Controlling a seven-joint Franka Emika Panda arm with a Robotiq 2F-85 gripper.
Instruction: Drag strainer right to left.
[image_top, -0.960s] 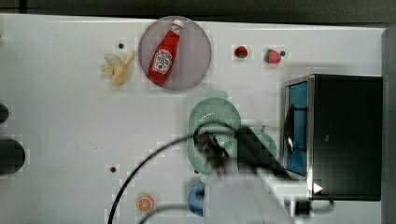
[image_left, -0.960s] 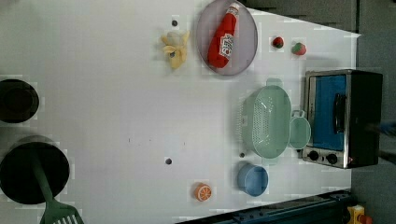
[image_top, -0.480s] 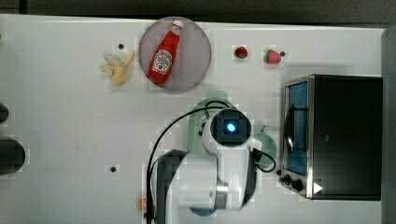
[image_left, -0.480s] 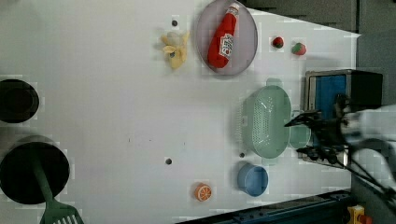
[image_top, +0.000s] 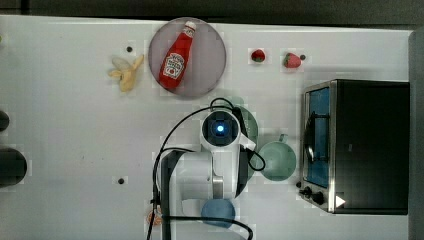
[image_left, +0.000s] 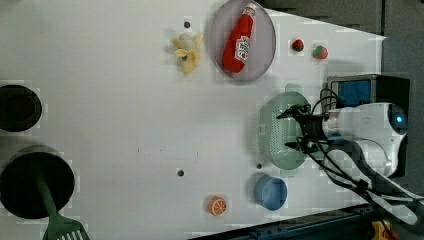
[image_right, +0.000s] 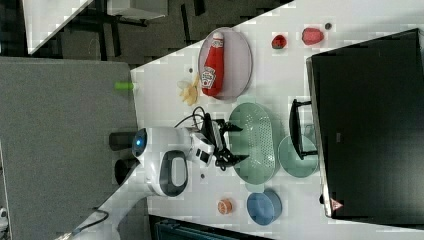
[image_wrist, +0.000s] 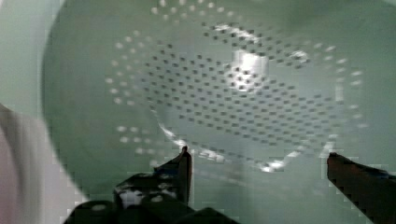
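Sitting between the ketchup plate (image_left: 243, 40) and the blue bowl (image_left: 270, 192) in the left view, the mint-green strainer (image_left: 280, 131) is lying just beside the green cup (image_top: 277, 160) in front of the toaster oven (image_top: 357, 145). The approach step is under way: the gripper (image_left: 291, 129) is hanging over the strainer's basin with its jaws spread wide, holding nothing (the wrist view is looking straight down into the perforated floor). Next, I judge, it needs to sink until a finger catches inside the wall, then pull toward the open tabletop (image_left: 125, 100). Compared with the left view a moment earlier, the arm is now reaching farther over the strainer; the strainer itself is not shifting.
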